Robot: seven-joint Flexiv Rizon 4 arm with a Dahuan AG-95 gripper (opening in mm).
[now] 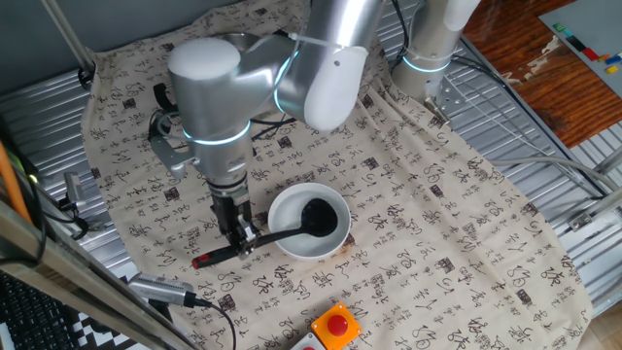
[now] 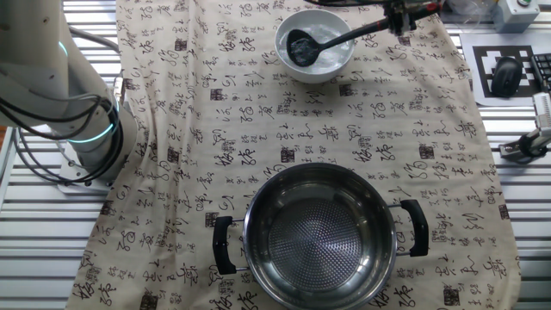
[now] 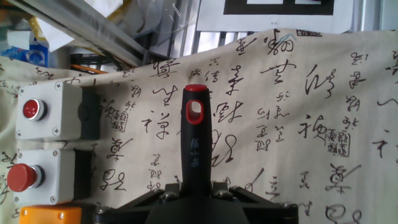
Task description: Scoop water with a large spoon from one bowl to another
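Note:
The black ladle [image 1: 282,233] has its round scoop down inside the white bowl [image 1: 284,245], its handle running left over the rim to a red end [image 1: 201,260]. My gripper [image 1: 243,238] is shut on the ladle's handle just outside the bowl. In the other fixed view the bowl [image 2: 331,65] is at the far edge with the ladle [image 2: 331,39] in it, and my gripper [image 2: 400,19] is at the top edge. The steel pot [image 2: 314,237] with two black side handles stands near, empty. The hand view shows the ladle handle [image 3: 194,149] between my fingers.
A patterned cloth [image 1: 437,253] covers the table. White button boxes [image 3: 46,115] with red buttons and an orange box [image 1: 335,328] lie near the handle's end. The arm's base [image 2: 82,142] stands at the left of the pot. Metal rails run around the cloth.

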